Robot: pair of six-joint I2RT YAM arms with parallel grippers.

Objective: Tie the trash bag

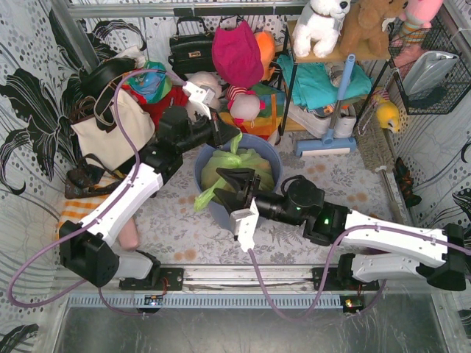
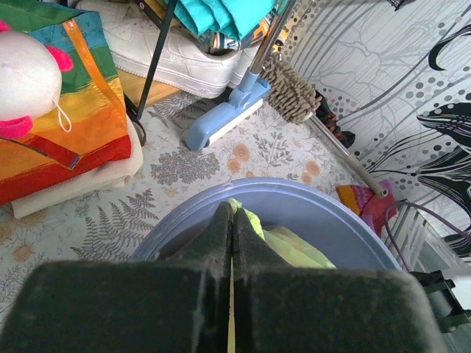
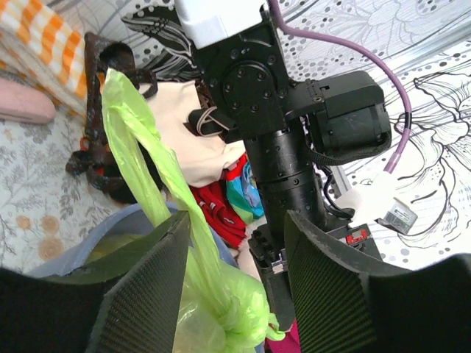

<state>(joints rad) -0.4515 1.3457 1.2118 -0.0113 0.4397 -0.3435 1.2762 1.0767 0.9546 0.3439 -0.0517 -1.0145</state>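
The trash bag (image 1: 234,163), thin light-green plastic, sits in the round blue-grey bin (image 1: 271,156). My left gripper (image 1: 229,137) hovers over the bin's far rim, shut on a twisted ear of the bag; in the left wrist view (image 2: 232,215) a thin green sliver shows between the closed fingers above the bag (image 2: 294,248). My right gripper (image 1: 235,182) is open over the bin's near side. In the right wrist view (image 3: 235,246) a stretched green strip (image 3: 140,147) runs past the left finger (image 3: 147,294) down to a knotted bunch (image 3: 246,316) between the fingers. Another green tail (image 1: 206,197) hangs over the bin's near-left rim.
A cream tote bag (image 1: 110,129) with dark straps stands to the left. Plush toys, a black handbag (image 1: 191,48) and a shelf crowd the back. A blue mop (image 1: 331,140) lies to the right of the bin, and a wire basket (image 1: 434,66) hangs far right.
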